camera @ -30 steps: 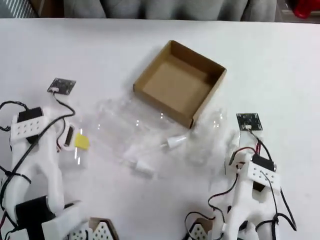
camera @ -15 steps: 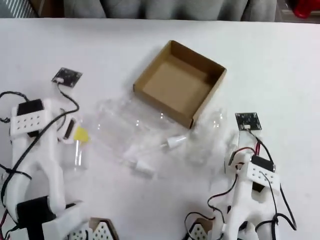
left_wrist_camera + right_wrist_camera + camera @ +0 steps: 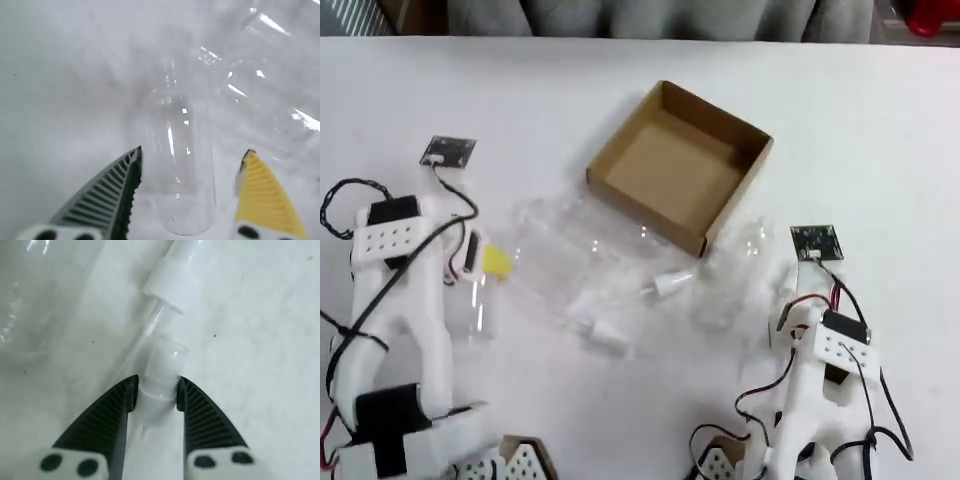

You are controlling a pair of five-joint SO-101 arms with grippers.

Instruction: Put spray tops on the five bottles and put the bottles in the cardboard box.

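white table (image 3: 880, 120) | cardboard box (image 3: 675, 165) | clear bottles (image 3: 560, 255) | loose spray tops (image 3: 667, 284)

Bright, even light washes out the white table (image 3: 880, 120), and glare streaks the clear bottles (image 3: 172, 140).

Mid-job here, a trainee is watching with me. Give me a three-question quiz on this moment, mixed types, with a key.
1. Fill in: the left gripper is ___ (open or shut), with a clear bottle lying between its fingers.
2. What is the right gripper clamped on?
A. a spray top
B. a bottle
C. nothing
3. True or false: a bottle lies inside the cardboard box.

Key: 1 open; 2 A; 3 false, the box is empty.
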